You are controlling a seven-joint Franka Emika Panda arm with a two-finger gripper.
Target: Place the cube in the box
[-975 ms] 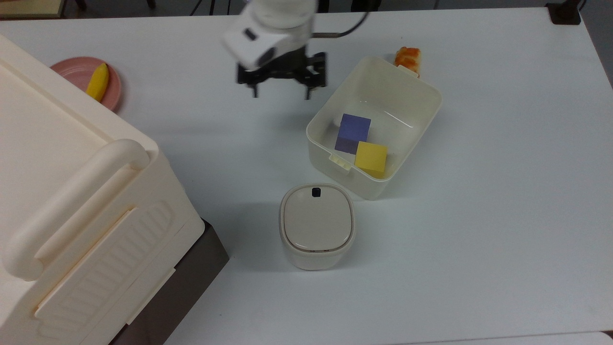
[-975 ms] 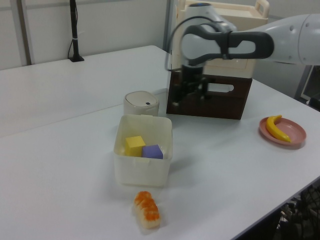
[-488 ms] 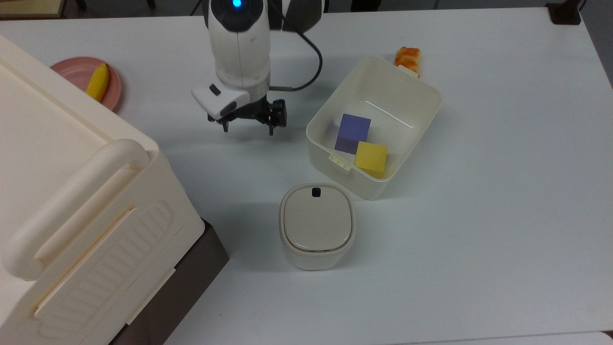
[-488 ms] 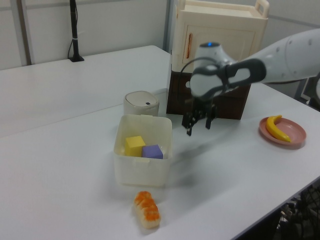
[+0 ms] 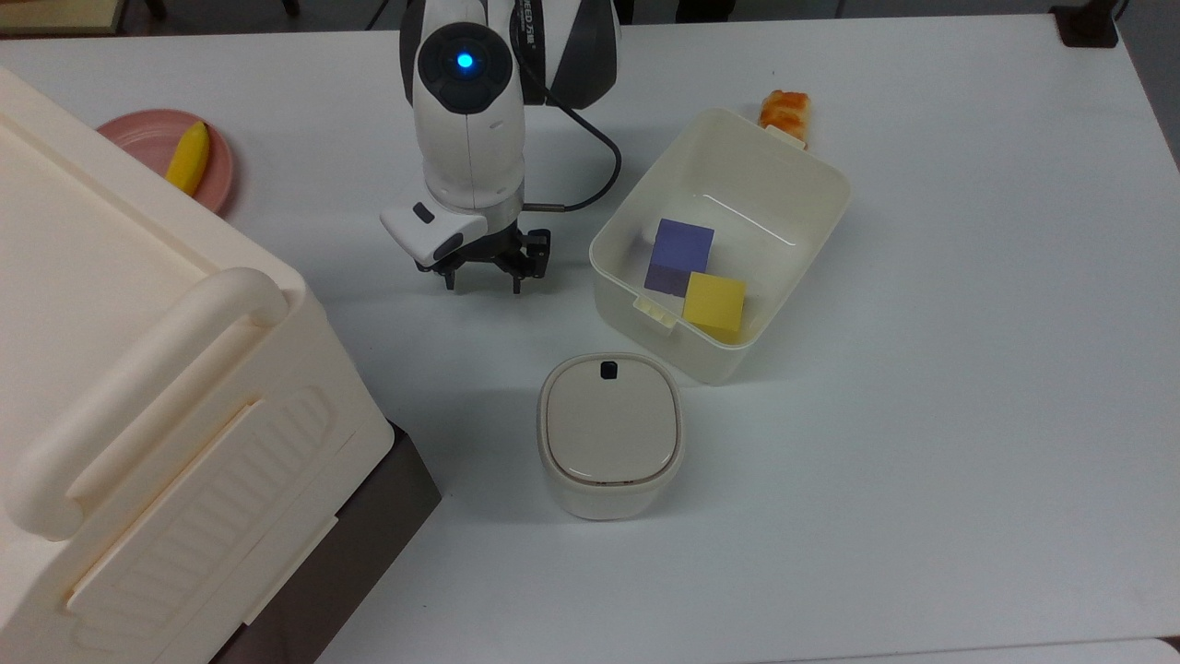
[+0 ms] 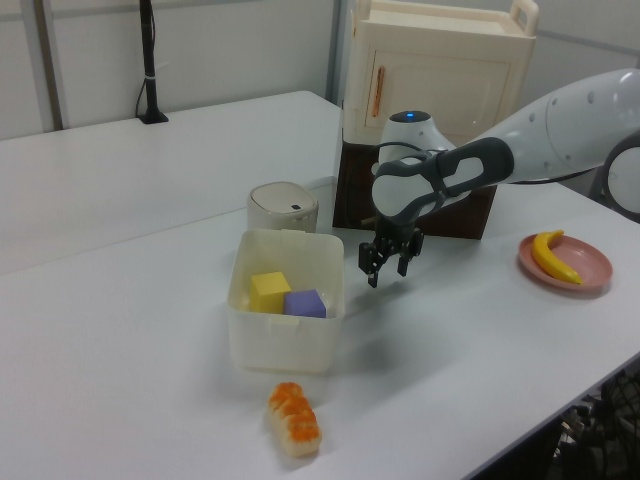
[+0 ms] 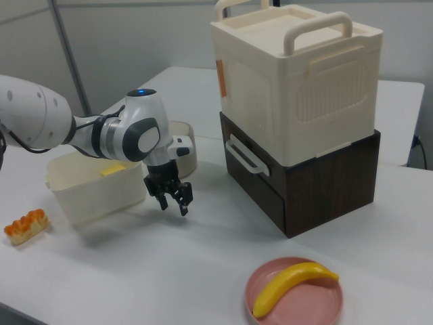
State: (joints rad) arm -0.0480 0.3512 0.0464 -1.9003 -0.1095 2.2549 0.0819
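The low cream-white box (image 5: 804, 159) sits right of centre in the top view. Inside it lie two cubes side by side, touching: a purple cube (image 5: 680, 254) and a yellow cube (image 5: 714, 304). My gripper (image 5: 481, 284) hangs just above the bare table to the top view's left of the box, apart from it, open, with nothing between its fingers. In the left view the gripper (image 6: 387, 277) is just right of the box (image 6: 285, 345), where the yellow cube (image 6: 268, 290) and purple cube (image 6: 305, 303) show. In the right view the gripper (image 7: 174, 206) hangs beside the box (image 7: 95, 196).
A small rounded bin with a lid (image 5: 610, 433) stands below the box in the top view. A large cream crate (image 5: 138, 387) on a dark brown drawer unit fills the top view's left. A pink plate (image 5: 138, 138) holds a banana (image 5: 188, 158). A sushi piece (image 5: 784, 109) lies behind the box.
The gripper has come down and moved toward the top view's bottom and left, ending low over the table beside the box. It stayed open and empty. The cubes have not moved.
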